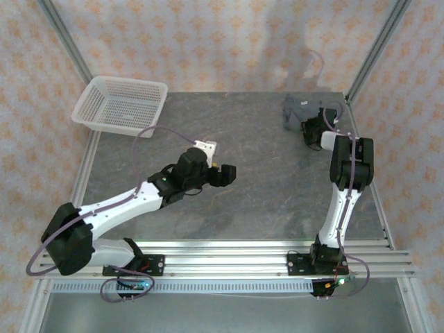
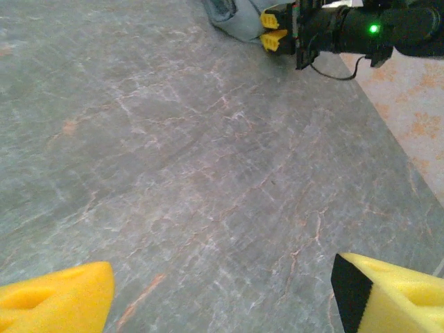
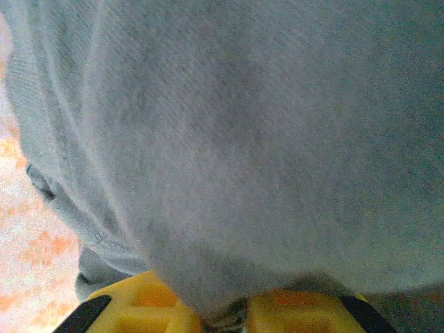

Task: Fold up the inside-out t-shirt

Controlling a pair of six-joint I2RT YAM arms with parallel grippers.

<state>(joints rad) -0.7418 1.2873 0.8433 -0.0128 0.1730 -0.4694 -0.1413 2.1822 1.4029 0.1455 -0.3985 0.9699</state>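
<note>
- The inside-out t-shirt (image 1: 300, 109) lies in a crumpled heap at the far right corner of the table (image 1: 263, 187), close to the frame post there. It is bunched up rather than spread flat.
- From above, the heap looks dark slate-grey with no print. Its folds are soft and it takes up less room than the white basket (image 1: 84, 100), which stands well apart at the far left corner.
- In the right wrist view the cloth (image 3: 243, 139) hangs close in front of the lens. It is a fine, even knit in pale grey-blue, with long shallow creases and a stitched hem edge curving down the left side.
- The right gripper (image 1: 309, 123) is at the near edge of the heap. Its yellow fingers (image 3: 149, 305) are drawn narrow, with a fold of the shirt pinched between them.
- The left gripper (image 1: 225, 175) hovers over bare table near the middle, well apart from the shirt. Its yellow fingertips (image 2: 59, 298) stand wide with nothing between them.
- From the left wrist, a corner of the shirt (image 2: 229, 14) shows at the top edge, touching the right gripper's pads (image 2: 274, 31).
</note>
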